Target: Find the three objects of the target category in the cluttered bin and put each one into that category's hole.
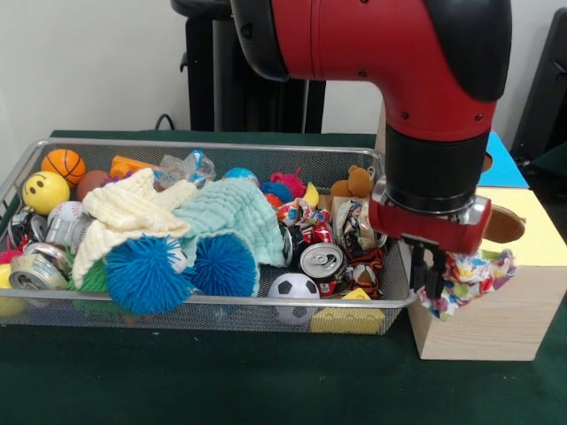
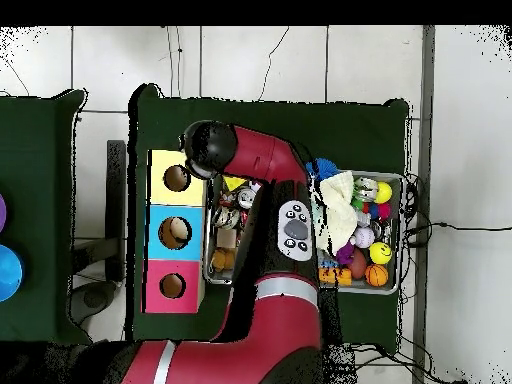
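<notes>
My gripper (image 1: pixel 431 273) hangs over the near corner of the wooden box (image 1: pixel 483 319), just right of the wire bin (image 1: pixel 213 306). It is shut on a multicoloured patterned cloth (image 1: pixel 468 279) that dangles against the box's front face. The yellow section's hole (image 1: pixel 503 225) lies just behind the cloth. In the bin lie a cream knitted cloth (image 1: pixel 131 214) and a mint cloth (image 1: pixel 232 217). In the overhead view the arm's end (image 2: pixel 205 150) sits beside the yellow hole (image 2: pixel 177 178); the cloth is hidden there.
The bin holds two blue spiky balls (image 1: pixel 146 274), a soccer ball (image 1: pixel 293 286), a can (image 1: pixel 321 261), a basketball (image 1: pixel 64 166), a yellow smiley ball (image 1: pixel 46 192) and a teddy bear (image 1: pixel 354 183). The box also has blue (image 2: pixel 175 232) and red (image 2: pixel 172 286) sections with holes.
</notes>
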Controlling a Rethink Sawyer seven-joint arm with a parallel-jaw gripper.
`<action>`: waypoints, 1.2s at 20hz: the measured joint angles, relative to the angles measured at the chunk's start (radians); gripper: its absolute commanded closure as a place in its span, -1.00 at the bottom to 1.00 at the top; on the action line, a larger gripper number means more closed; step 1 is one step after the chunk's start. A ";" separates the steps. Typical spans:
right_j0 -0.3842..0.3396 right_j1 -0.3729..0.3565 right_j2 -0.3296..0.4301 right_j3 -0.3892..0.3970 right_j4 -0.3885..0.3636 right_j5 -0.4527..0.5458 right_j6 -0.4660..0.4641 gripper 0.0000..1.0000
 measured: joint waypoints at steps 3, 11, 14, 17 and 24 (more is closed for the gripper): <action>0.000 -0.015 0.001 0.005 -0.011 0.013 0.000 1.00; 0.000 -0.038 0.002 0.008 -0.014 0.062 0.000 1.00; 0.000 -0.041 0.002 0.008 -0.014 0.072 0.000 1.00; 0.000 -0.043 0.002 0.006 -0.014 0.081 0.000 1.00; 0.003 -0.043 0.001 0.001 -0.014 0.093 0.000 1.00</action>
